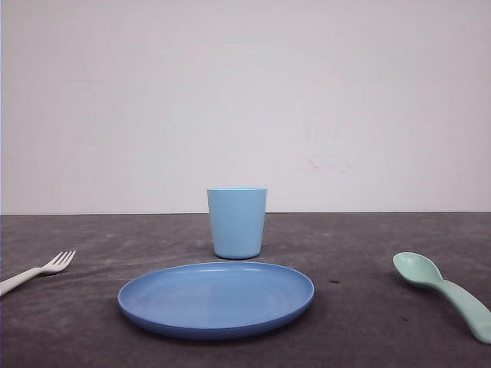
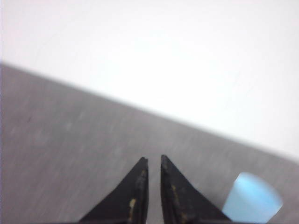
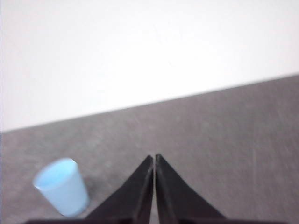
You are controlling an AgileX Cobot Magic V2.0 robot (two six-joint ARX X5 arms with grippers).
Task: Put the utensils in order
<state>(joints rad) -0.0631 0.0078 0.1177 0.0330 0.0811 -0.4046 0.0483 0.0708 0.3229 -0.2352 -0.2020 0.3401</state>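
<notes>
Left gripper (image 2: 154,161) and right gripper (image 3: 154,157) closed, empty.

Fork (image 1: 38,271) handle cut off at left edge; spoon (image 1: 445,290) handle end cut off at right.

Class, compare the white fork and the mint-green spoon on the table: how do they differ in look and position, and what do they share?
The fork is white and thin with tines; the spoon is mint green with an oval bowl and thick handle. The fork lies left of the plate, the spoon right of it. Both lie flat on the dark table, heads pointing inward and away, untouched.
</notes>
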